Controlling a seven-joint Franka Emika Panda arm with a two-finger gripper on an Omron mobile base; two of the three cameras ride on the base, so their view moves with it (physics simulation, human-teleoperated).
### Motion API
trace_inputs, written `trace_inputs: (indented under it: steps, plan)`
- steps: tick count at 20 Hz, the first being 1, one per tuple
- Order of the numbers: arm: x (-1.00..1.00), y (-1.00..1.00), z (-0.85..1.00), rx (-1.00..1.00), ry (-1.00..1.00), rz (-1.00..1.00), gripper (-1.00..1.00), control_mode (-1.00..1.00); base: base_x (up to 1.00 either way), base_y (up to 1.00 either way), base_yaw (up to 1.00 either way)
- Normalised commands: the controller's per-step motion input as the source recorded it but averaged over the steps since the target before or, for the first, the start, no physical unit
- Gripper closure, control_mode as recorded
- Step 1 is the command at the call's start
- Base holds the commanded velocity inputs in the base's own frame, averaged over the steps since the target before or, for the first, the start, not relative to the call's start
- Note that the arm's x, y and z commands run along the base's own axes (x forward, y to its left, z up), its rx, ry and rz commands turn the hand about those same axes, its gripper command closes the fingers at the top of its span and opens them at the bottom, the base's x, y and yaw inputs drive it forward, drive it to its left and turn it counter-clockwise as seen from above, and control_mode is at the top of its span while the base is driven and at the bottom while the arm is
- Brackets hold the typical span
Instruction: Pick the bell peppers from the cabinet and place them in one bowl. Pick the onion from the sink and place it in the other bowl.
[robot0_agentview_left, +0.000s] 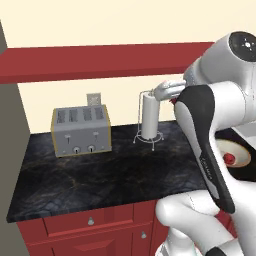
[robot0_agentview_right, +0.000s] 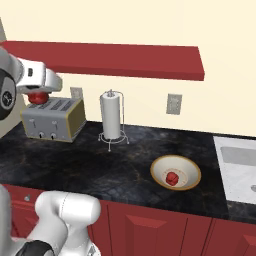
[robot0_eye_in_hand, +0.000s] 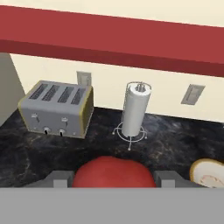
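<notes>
Sim kitchen, black marble worktop (robot0_agentview_right: 100, 170) over red base cabinets w/ knobs, cream wall behind. Nearest in the hand view: a red bell pepper (robot0_eye_in_hand: 114, 173) sits right betw. the two finger tips, so the hand (robot0_agentview_right: 38, 96) is clamped on it, held up in the air above the worktop, in front of the toaster as the right base view shows it. Mid-distance: pale tan bowl (robot0_agentview_right: 190, 179) on the worktop w/ the other pepper (robot0_agentview_right: 172, 178) already inside, off toward the sink (robot0_agentview_right: 240, 172) side. Farther back: grey toaster (robot0_agentview_right: 52, 119), paper towel roll on a wire stand (robot0_agentview_right: 111, 117), wall outlets, then the long red cabinet (robot0_agentview_right: 115, 58) overhead. Onion not made out here; dark wood bowl neither. Judgement: carry step, pepper no. 2 headed for the tan bowl. Risks: pepper is lumpy and glossy, grip may slip if the arm swings fast; path crosses near the towel stand, an elbow or the hand could knock it over; a release too high or off-centre could bounce the pepper off the rim or off the one already inside, onto the worktop or floor.
</notes>
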Motion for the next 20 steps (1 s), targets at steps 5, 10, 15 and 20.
trace_inputs:
  steps: [5, 10, 15, 20]
  plan:
    - [-0.67, -0.59, -0.85, -0.14, 0.12, 0.11, 1.0, -1.0, 0.0, 0.0, 0.0]
    - [-0.16, -0.77, -0.83, -0.23, 0.19, 0.03, 1.0, -1.0, 0.0, 0.0, 0.0]
    - [0.19, -0.98, -0.65, -0.19, 0.15, 0.0, 1.0, -1.0, 0.0, 0.0, 0.0]
    - [0.36, -1.0, -0.54, -0.12, 0.1, 0.0, 1.0, -1.0, 0.0, 0.0, 0.0]
